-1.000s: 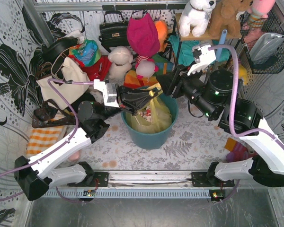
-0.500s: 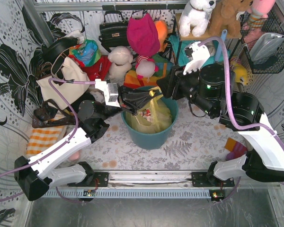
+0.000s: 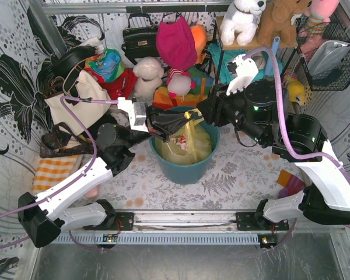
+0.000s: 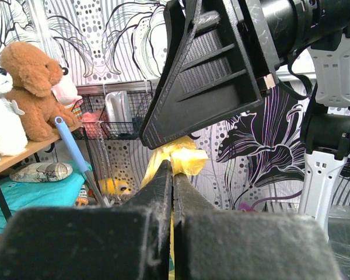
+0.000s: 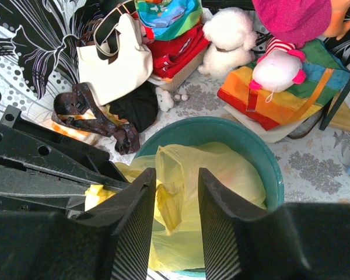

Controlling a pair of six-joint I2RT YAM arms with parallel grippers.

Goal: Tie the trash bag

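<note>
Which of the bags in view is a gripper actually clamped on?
The yellow trash bag in the teal bin: the left gripper pinches one top end. The cream tote and black handbag sit untouched behind.

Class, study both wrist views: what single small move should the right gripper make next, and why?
Probably close the right gripper. Its jaws stand apart around a loose top end of the trash bag, while the left gripper is shut on another yellow end, so both ends would then be held for tying.

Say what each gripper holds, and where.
The left gripper pinches the trash bag by one top end. The right gripper holds nothing; its jaws stand apart over the bag.
</note>
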